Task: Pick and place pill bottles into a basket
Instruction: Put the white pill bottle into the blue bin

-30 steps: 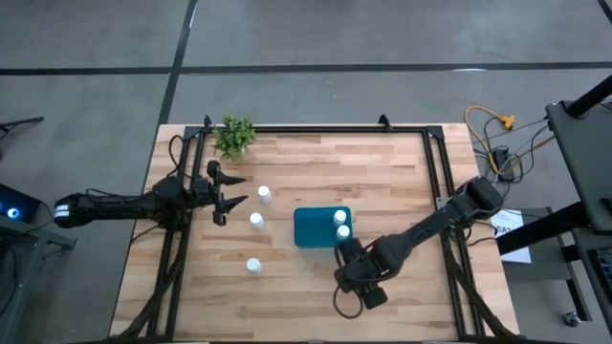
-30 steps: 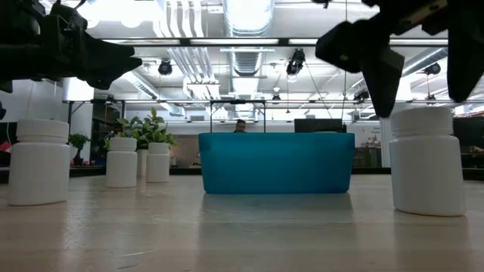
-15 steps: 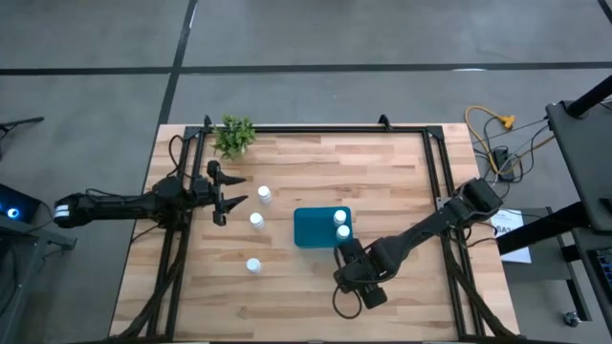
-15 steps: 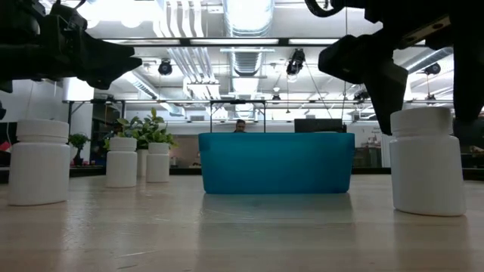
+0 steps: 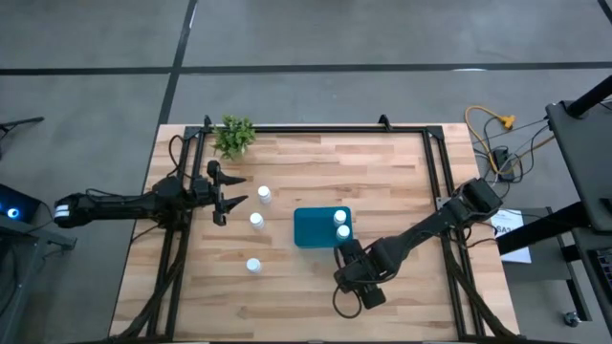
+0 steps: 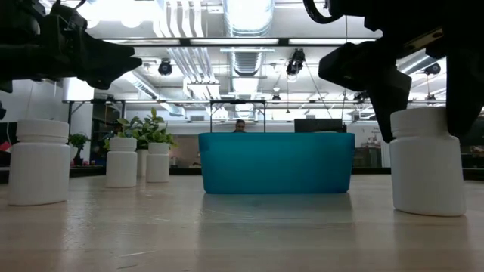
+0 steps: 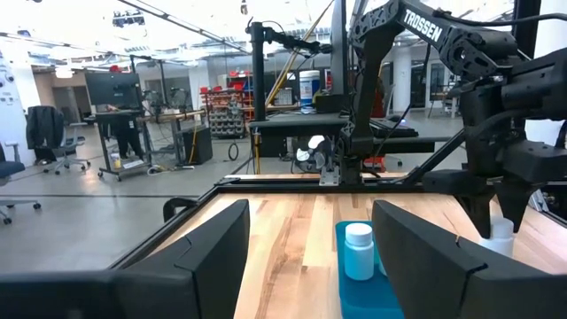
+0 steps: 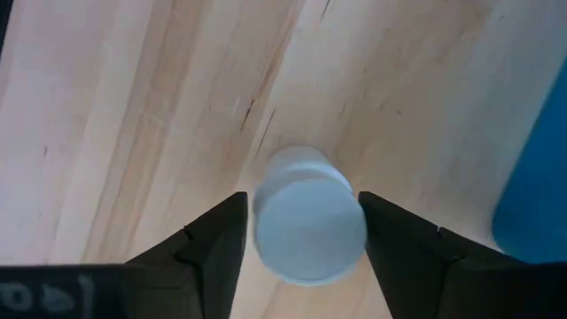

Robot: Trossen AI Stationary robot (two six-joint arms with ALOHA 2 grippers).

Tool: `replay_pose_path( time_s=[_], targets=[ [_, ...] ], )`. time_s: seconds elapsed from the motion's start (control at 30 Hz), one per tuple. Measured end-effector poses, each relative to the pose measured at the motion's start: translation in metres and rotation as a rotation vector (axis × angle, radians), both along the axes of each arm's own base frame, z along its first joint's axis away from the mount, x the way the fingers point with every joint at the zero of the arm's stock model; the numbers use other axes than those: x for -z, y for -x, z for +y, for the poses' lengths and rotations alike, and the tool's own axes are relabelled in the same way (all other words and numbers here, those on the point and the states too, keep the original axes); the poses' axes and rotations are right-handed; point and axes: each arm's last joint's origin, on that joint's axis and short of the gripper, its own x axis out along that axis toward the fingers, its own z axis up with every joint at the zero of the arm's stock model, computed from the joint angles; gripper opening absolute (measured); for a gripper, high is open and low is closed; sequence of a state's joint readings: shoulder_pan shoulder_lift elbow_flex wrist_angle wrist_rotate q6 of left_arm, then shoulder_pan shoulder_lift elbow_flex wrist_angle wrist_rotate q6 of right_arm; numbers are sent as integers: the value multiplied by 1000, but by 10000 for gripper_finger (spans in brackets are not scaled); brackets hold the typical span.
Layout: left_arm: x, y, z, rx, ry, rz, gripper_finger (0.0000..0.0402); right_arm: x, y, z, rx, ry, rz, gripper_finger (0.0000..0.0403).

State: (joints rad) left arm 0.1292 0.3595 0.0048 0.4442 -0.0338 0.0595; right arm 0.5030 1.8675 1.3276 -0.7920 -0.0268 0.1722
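The teal basket [image 5: 321, 226] stands mid-table and holds two white pill bottles [image 5: 340, 218] at its right end. Three more bottles [image 5: 264, 195] [image 5: 256, 220] [image 5: 252, 266] stand upright on the wood to its left. Another bottle [image 8: 310, 226] stands by the basket's near right corner, and it also shows in the low view [image 6: 427, 162]. My right gripper [image 8: 306, 252] is open and points down over this bottle, with one finger on each side of its cap. My left gripper [image 5: 229, 197] is open and empty, and hovers left of the three bottles.
A small green plant [image 5: 234, 136] stands at the far left corner. Black frame rails [image 5: 435, 182] run along the table's left, right and far edges. Bare wood lies near the front edge and to the far right of the basket.
My right gripper has gone down over the bottle by the basket. Its fingertips have dropped from above the cap to beside it. The bottle has stayed upright in place.
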Motion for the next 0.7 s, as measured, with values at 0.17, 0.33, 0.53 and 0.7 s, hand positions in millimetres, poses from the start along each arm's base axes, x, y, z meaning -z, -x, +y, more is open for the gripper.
replay_pose_path(
  time_s=[0.17,0.33,0.53,0.7],
  targets=[
    [0,0,0,0,0,0,222,1,0,0,0,1,2,167],
    [0,0,0,0,0,0,222,1,0,-1,2,-1,0,150],
    [0,0,0,0,0,0,222,-2,-2,-2,12,-4,-4,150],
    [0,0,0,0,0,0,222,-8,-5,-3,22,-8,-12,150]
  ],
)
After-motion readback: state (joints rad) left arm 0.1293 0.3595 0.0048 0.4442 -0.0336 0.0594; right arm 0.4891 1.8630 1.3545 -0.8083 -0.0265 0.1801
